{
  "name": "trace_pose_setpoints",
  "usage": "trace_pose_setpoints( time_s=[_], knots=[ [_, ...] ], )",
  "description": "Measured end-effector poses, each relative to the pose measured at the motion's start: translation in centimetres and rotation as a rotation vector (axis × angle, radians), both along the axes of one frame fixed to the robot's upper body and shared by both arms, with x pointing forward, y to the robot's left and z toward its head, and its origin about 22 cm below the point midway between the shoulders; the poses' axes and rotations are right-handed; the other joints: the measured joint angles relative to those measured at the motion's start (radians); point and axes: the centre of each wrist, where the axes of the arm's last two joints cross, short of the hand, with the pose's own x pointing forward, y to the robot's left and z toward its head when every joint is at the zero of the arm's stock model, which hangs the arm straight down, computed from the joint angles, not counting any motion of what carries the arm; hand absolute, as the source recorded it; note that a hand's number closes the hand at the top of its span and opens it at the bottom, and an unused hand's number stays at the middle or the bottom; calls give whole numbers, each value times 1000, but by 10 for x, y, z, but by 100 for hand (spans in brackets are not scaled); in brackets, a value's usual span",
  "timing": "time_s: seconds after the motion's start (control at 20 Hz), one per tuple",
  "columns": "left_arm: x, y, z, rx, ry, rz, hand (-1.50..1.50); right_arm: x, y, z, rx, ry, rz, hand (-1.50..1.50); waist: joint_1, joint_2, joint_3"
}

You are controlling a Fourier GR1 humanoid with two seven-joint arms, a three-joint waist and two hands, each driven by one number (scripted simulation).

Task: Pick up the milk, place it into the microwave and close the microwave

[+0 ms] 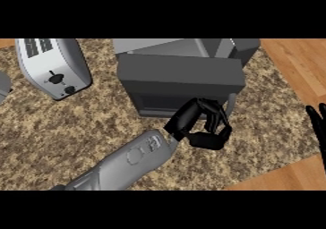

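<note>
Fingers of the left hand curl inward at the centre of the frame, just in front of the lower right corner of the microwave; whether they clench on nothing or hook the door's edge cannot be told, and nothing shows inside them. The milk is nowhere to be seen: not in either hand and not on the counter. Since the microwave's dark front panel appears to face the hand with an opening showing behind it, the carton is probably already inside, and the hand seems placed there to press or finish shutting the door. The grey forearm runs from the hand down to the lower left of the frame, angled across the counter toward the appliance. At the right edge, the right hand rests with fingers straight and relaxed, holding nothing and well apart from the work. A silver toaster lies at the upper left, clear of the arm. Everything stands on a speckled brown stone counter, bordered at the right and lower right by pale wood flooring.
</note>
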Motion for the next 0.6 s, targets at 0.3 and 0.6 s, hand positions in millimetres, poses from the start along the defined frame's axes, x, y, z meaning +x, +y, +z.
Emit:
trace_pose_setpoints(
  time_s=[0.3,0.6],
  knots=[
    [19,-2,16,-17,-7,55,150,5,1,15,-12,-11,49,-150,-46,13,2],
    [36,-6,37,-42,-39,98,150,9,0,27,-29,-18,96,-150,-88,24,3]
  ],
)
